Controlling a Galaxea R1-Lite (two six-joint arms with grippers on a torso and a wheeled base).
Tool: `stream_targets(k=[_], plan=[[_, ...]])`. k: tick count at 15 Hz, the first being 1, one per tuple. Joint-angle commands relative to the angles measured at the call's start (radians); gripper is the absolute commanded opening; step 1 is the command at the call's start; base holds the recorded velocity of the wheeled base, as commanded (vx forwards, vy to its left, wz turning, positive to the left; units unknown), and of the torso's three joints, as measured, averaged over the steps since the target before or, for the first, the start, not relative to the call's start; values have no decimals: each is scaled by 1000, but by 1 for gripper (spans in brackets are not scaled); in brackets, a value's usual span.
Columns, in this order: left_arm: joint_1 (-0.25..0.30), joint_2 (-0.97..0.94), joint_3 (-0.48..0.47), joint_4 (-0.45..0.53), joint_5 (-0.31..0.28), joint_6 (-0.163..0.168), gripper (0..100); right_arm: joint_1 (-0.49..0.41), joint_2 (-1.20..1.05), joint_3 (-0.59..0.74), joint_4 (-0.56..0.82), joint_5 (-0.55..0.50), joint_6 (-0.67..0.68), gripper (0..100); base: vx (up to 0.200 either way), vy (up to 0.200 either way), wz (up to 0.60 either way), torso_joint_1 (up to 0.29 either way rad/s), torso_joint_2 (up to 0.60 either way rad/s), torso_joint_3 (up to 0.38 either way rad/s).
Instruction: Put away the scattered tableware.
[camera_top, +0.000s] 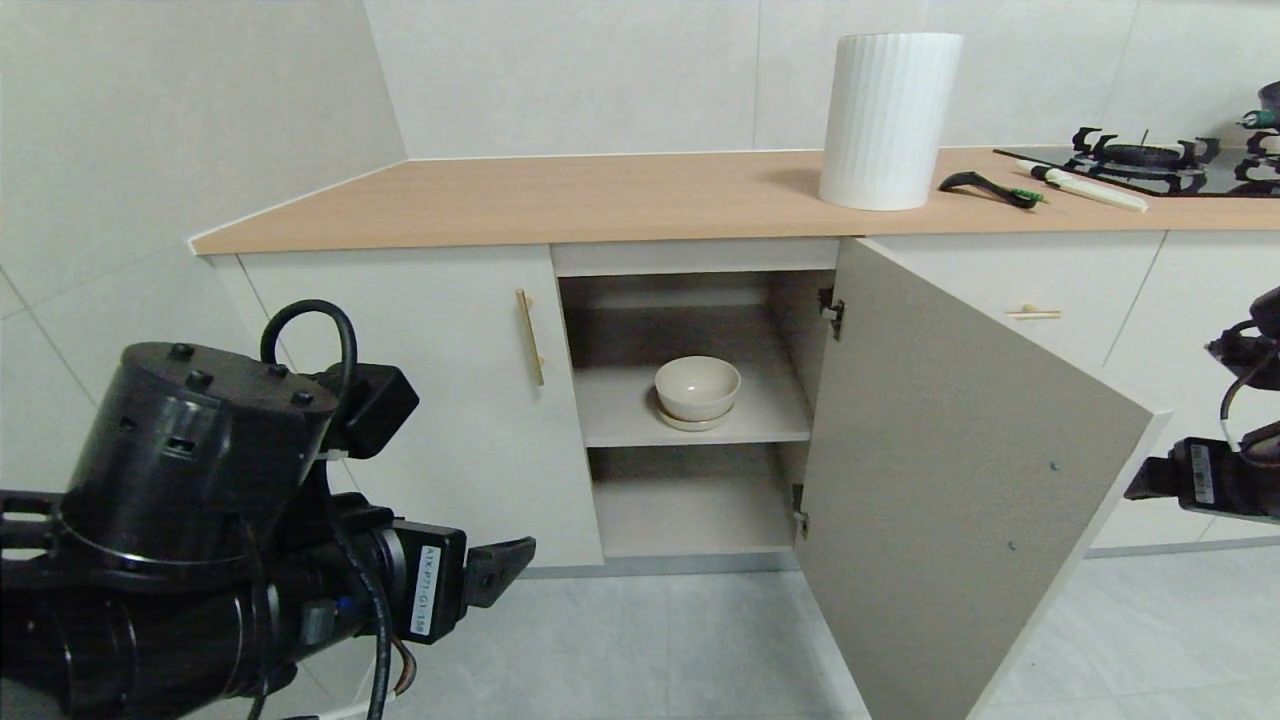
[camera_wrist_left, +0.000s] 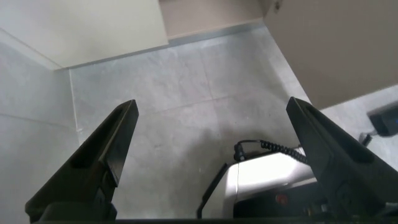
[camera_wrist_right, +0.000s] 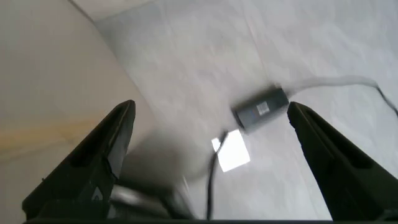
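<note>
A beige bowl (camera_top: 697, 386) sits on a small plate (camera_top: 690, 423) on the middle shelf (camera_top: 620, 420) of the open cabinet. On the counter at the right lie a black-handled utensil (camera_top: 985, 186) and a long cream utensil (camera_top: 1090, 188). My left gripper (camera_top: 500, 570) hangs low at the front left, well short of the cabinet; in the left wrist view the left gripper (camera_wrist_left: 211, 124) is open over bare floor with nothing between its fingers. My right gripper (camera_top: 1140, 482) is at the far right, beyond the door's edge; in the right wrist view the right gripper (camera_wrist_right: 211, 124) is open and holds nothing.
The cabinet door (camera_top: 950, 480) swings wide open toward me, between the two arms. A tall white ribbed cylinder (camera_top: 888, 120) stands on the wooden counter (camera_top: 600, 195). A gas stove (camera_top: 1150, 160) is at the far right. A grey box with a cable (camera_wrist_right: 260, 111) lies on the floor.
</note>
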Motion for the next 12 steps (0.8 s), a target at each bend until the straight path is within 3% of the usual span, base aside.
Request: stream_targets(k=[1, 3, 8, 12], plan=[[0, 0, -1, 0, 0, -1, 100, -3, 64, 67, -121, 2, 1, 100, 0, 0, 0, 0, 0, 0], [8, 0, -4, 0, 2, -1, 100, 11, 70, 115, -229, 6, 2, 100, 0, 0, 0, 0, 0, 0], [11, -5, -9, 0, 2, -1, 100, 81, 67, 153, -278, 71, 37, 100, 0, 0, 0, 0, 0, 0], [12, -12, -10, 0, 2, -1, 100, 213, 50, 187, -325, 71, 85, 100, 0, 0, 0, 0, 0, 0]])
